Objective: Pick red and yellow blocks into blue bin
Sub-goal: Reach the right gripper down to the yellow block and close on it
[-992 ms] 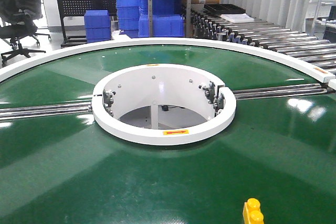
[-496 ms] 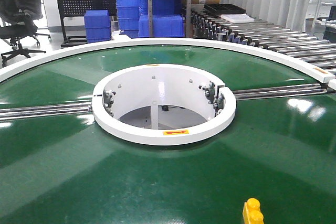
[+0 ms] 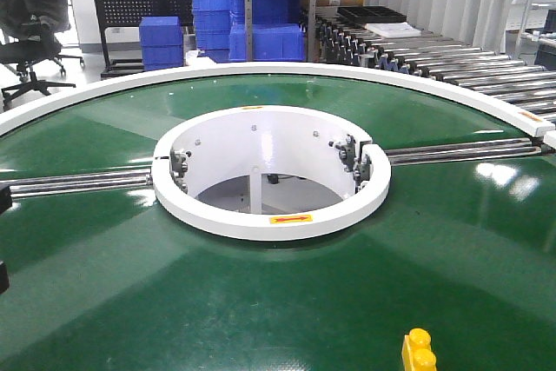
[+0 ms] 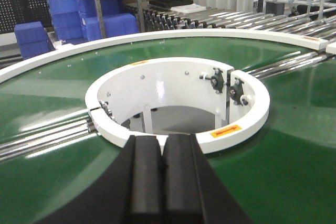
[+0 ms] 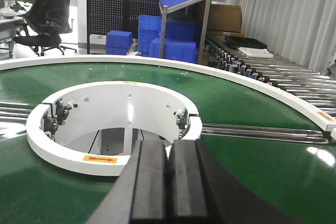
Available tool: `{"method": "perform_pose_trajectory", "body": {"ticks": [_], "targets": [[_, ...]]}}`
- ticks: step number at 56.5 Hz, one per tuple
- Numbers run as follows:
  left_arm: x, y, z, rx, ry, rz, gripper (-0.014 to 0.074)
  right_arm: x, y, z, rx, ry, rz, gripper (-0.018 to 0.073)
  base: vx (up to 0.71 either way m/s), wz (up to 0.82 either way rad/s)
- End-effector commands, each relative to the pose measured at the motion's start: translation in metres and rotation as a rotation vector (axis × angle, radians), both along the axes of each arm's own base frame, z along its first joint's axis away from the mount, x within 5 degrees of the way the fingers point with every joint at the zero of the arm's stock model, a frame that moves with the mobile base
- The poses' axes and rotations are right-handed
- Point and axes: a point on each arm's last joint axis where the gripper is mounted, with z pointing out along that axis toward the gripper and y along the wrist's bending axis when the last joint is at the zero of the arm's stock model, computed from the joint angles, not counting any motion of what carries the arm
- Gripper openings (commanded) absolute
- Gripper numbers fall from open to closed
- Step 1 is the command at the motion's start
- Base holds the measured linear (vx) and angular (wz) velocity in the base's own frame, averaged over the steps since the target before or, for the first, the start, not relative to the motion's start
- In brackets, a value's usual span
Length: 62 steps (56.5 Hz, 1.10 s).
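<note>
A bright yellow studded block (image 3: 419, 351) lies on the green belt at the bottom edge of the front view, right of centre. No red block shows. The blue bin is out of view. My left gripper (image 4: 163, 141) is shut and empty, held above the belt and pointing at the white centre ring (image 4: 247, 121). My right gripper (image 5: 169, 146) is shut and empty, also above the belt and facing the ring (image 5: 50, 150). Neither wrist view shows the yellow block. Two small dark parts (image 3: 3, 199) show at the left edge of the front view; I cannot tell what they are.
The round green conveyor (image 3: 261, 301) has a white outer rim (image 3: 287, 69) and a white ring (image 3: 269, 219) around a centre hole. Steel rollers (image 3: 69, 182) cross the belt left and right. Blue storage crates (image 3: 261, 41), a rack, a roller track (image 3: 452, 62) and an office chair (image 3: 30, 19) stand behind.
Two small dark parts have come into the front view at its left edge. The yellow block stays in the same place.
</note>
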Motion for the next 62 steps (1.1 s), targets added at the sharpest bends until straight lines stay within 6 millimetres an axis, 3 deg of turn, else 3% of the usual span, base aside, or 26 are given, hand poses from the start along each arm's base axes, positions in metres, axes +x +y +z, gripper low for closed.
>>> {"method": "perform_pose_trajectory", "body": {"ticks": [1, 9, 14, 18, 24, 30, 42, 50, 62], "targets": [[-0.002, 0.002, 0.024, -0.055, -0.145, 0.013, 0.0192, -0.002, 0.0, 0.017, -0.016, -0.103, 0.0, 0.0229, 0.0, 0.0], [-0.002, 0.002, 0.023, -0.054, -0.141, 0.012, 0.0414, -0.002, 0.0, 0.017, -0.011, -0.094, 0.0, 0.0531, 0.0, 0.0], [-0.002, 0.002, 0.023, -0.054, -0.141, 0.012, 0.0528, -0.002, 0.0, 0.018, 0.027, -0.103, 0.004, 0.0667, 0.0, 0.0], [-0.002, 0.002, 0.023, -0.054, -0.141, 0.012, 0.0573, -0.002, 0.0, 0.017, 0.068, -0.091, 0.007, 0.0726, 0.0, 0.0], [-0.002, 0.002, 0.023, -0.054, -0.141, 0.012, 0.0594, 0.01, 0.0, 0.007, 0.045, 0.091, -0.012, 0.0723, 0.0, 0.0], [-0.002, 0.002, 0.023, -0.053, -0.137, 0.012, 0.0593, 0.04, 0.003, -0.012, 0.053, 0.401, -0.051, 0.07, 0.0, 0.0], [-0.002, 0.002, 0.02, -0.045, -0.106, 0.009, 0.0593, 0.108, 0.013, -0.043, 0.055, 0.781, -0.093, 0.0654, 0.0, 0.0], [-0.002, 0.001, 0.019, -0.041, -0.097, 0.009, 0.0593, 0.142, 0.022, -0.068, 0.076, 0.913, -0.084, 0.065, 0.0, 0.0], [-0.002, 0.001, 0.019, -0.037, -0.098, 0.009, 0.0593, 0.173, 0.049, -0.098, -0.006, 0.97, -0.056, 0.0647, 0.0, 0.0]]}}
